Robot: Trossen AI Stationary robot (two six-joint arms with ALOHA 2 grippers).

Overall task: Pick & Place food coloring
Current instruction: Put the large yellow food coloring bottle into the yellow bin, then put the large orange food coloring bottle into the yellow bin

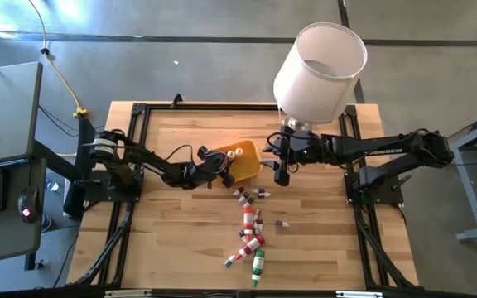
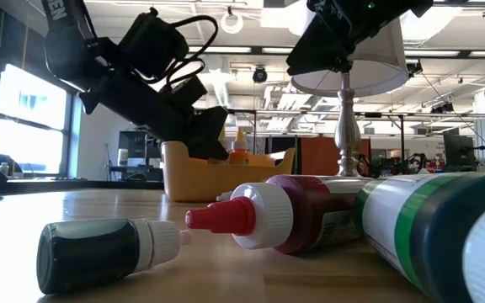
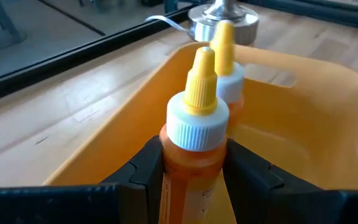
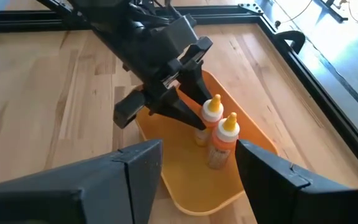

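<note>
Left gripper clamped on orange bottle, inside tray. Left and right wrist views show the grip; second orange bottle just behind. Right wrist view: both bottles upright in tray, right gripper hovering beside it, fingers apart, empty. High view: remaining bottles scattered on table below tray. Low view: green vial, red bottle lying near camera.
</note>
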